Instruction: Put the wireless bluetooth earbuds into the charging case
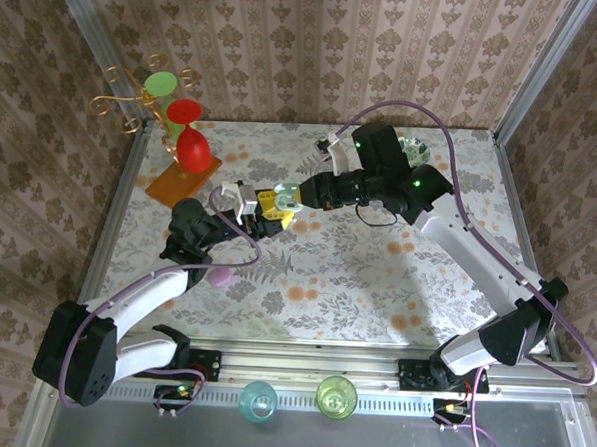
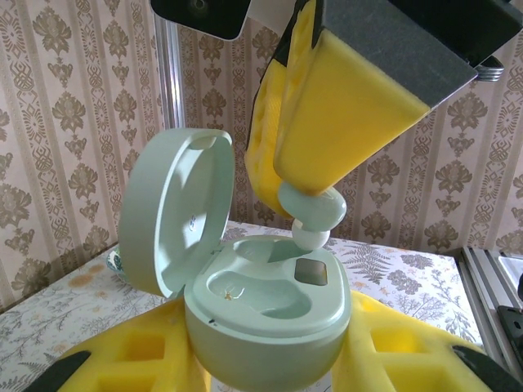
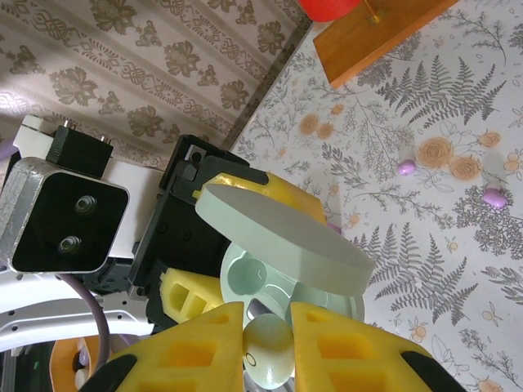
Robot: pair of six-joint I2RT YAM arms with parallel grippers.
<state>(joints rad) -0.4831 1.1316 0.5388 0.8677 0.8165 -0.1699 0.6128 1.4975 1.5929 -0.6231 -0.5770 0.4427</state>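
earbud poised over open case
mid-frame, the right end effector is pinching the earbud just above the case's pocket; the left end effector is clamping the case. a tilted release is risking it catching the rim and falling.

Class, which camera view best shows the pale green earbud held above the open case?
Left wrist: the earbud is seen side-on, pinched over the open charging case. Right wrist shows it inside the right gripper, the lid partly hiding the case. Top external: too small to tell.
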